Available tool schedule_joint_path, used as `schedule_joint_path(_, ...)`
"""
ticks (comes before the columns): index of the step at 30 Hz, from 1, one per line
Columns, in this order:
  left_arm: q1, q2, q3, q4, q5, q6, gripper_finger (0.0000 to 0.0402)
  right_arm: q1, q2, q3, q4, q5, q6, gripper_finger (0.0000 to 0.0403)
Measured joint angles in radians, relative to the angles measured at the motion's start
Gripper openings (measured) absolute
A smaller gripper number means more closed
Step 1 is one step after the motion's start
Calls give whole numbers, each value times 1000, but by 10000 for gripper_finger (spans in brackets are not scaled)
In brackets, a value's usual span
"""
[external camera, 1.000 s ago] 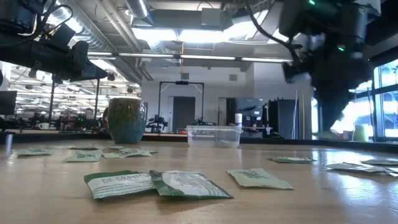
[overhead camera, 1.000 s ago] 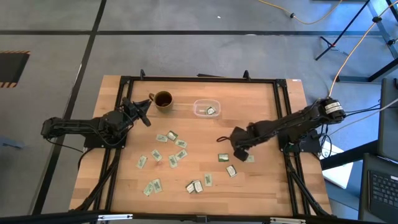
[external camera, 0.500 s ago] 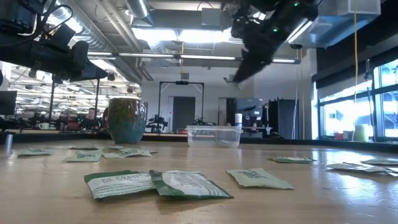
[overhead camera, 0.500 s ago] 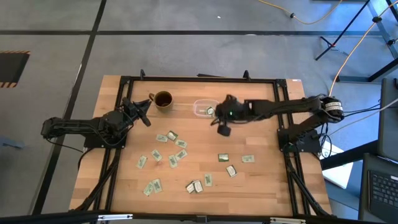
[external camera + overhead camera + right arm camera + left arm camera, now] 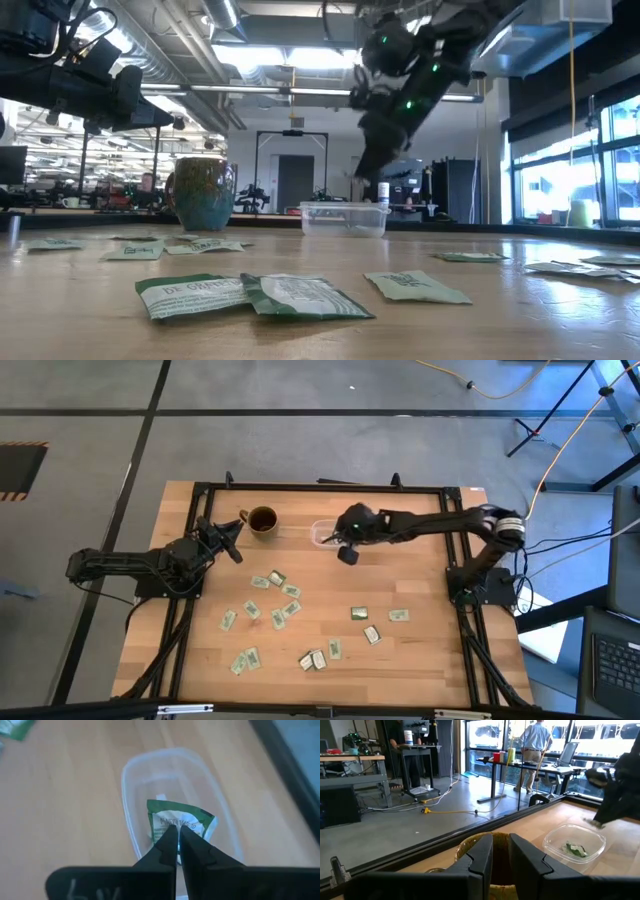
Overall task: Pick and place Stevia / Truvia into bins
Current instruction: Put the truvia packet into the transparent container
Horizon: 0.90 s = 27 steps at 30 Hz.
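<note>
Right gripper over the clear bin, sachet pinched in its fingers.

High view: the right gripper (image 5: 338, 540) reaches across the bench (image 5: 420, 650) to hang above the clear bin (image 5: 322, 531), beside the brown mug (image 5: 262, 520); the left gripper (image 5: 228, 538) waits near the mug, and loose sachets (image 5: 280, 605) lie scattered over the nearer half of the bench.
Low view: the right gripper (image 5: 368, 165) hangs above the bin (image 5: 344, 219), clear of its rim, with sachets (image 5: 255, 295) lying flat in the foreground.
Left wrist view: the left fingers (image 5: 485, 855) stand slightly apart, grasping nothing, with the mug (image 5: 470, 847) just beyond them and the bin (image 5: 572, 842) farther off holding a sachet (image 5: 575, 850).
Right wrist view: the right fingers (image 5: 169, 840) are clenched on a green-and-white sachet (image 5: 182, 822), held directly over the bin (image 5: 131, 775).
</note>
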Motion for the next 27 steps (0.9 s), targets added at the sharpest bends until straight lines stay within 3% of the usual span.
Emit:
schedule_joint_path(7, 0, 0, 0, 0, 0, 0, 58, -22, 66, 0, 17, 2, 22, 15)
schedule_joint_path(19, 0, 0, 0, 0, 0, 0, 58, -28, 72, 0, 26, 5, 50, 17)
schedule_joint_path(27, 0, 0, 0, 0, 0, 0, 58, -28, 69, 0, 27, 5, 52, 74)
